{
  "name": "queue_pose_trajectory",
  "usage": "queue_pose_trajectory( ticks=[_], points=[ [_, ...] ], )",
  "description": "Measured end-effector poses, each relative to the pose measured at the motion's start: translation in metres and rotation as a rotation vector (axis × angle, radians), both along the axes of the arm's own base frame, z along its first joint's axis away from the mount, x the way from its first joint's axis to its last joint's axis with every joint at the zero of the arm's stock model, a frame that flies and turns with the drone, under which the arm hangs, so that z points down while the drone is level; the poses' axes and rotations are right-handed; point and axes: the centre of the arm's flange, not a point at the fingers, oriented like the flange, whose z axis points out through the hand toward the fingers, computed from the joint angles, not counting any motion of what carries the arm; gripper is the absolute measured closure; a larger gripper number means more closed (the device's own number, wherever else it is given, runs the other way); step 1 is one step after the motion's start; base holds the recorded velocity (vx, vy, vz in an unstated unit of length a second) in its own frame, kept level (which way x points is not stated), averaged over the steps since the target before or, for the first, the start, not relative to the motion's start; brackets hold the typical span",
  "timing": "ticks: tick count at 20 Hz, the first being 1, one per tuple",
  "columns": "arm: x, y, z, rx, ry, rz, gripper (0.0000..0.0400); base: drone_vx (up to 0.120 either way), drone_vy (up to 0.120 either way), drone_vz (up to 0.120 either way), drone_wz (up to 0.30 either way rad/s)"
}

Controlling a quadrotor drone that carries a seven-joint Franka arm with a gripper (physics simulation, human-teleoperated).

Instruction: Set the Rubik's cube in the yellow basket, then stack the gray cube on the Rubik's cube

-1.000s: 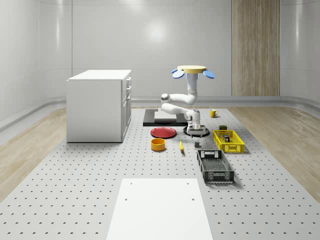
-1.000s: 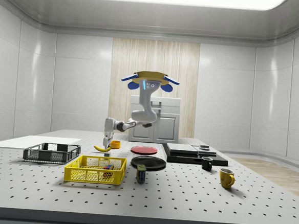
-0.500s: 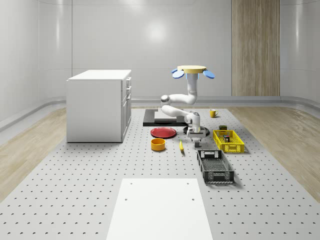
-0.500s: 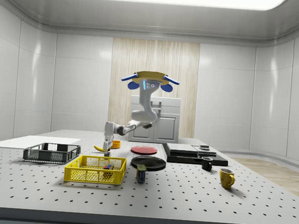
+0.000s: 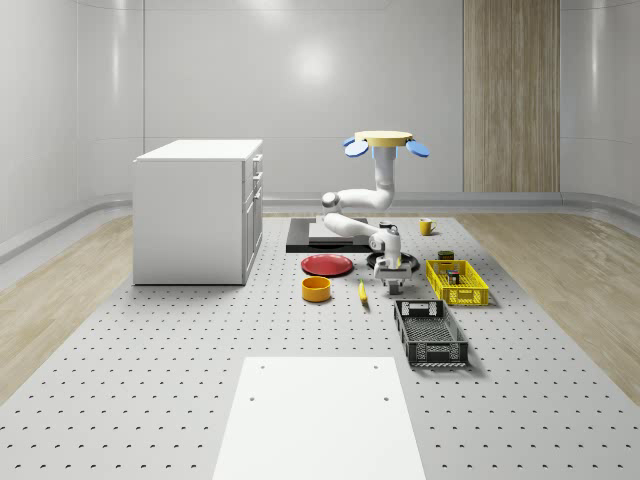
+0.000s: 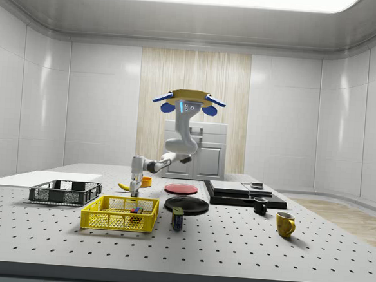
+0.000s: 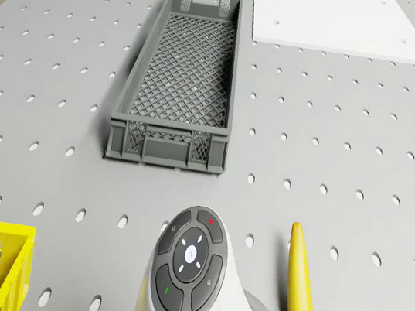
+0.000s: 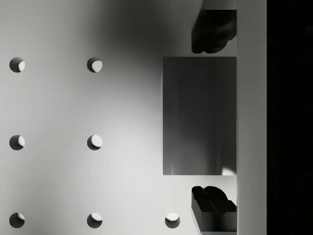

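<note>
The gripper hangs low over the perforated table, its fingers spread to either side of the gray cube without visibly touching it. The arm reaches down from the drone, which hovers over the table's far end, near the black tray. In the whole-scene view the yellow basket lies at about three o'clock of the gripper, and a small colourful block inside it looks like the Rubik's cube (first half apparently done). What remains, I judge: grasping the gray cube and stacking it there.
</note>
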Motion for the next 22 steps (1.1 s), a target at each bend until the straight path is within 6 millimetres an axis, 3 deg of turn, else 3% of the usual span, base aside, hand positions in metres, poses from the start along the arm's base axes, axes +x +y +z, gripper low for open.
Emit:
queue_pose_trajectory(
  ticks=[7, 9, 12, 22],
  points=[
    [-0.0001, -0.0007, 0.0018, 0.000, 0.000, 0.000, 0.0000, 0.000, 0.000, 0.000, 0.000],
    [-0.0001, -0.0008, 0.0020, 0.000, 0.000, 0.000, 0.0059, 0.000, 0.000, 0.000, 0.000],
    [-0.0001, -0.0009, 0.0021, 0.000, 0.000, 0.000, 0.0107, 0.000, 0.000, 0.000, 0.000],
    [-0.0002, -0.0009, -0.0017, 0.000, 0.000, 0.000, 0.0146, 0.000, 0.000, 0.000, 0.000]
  ],
)
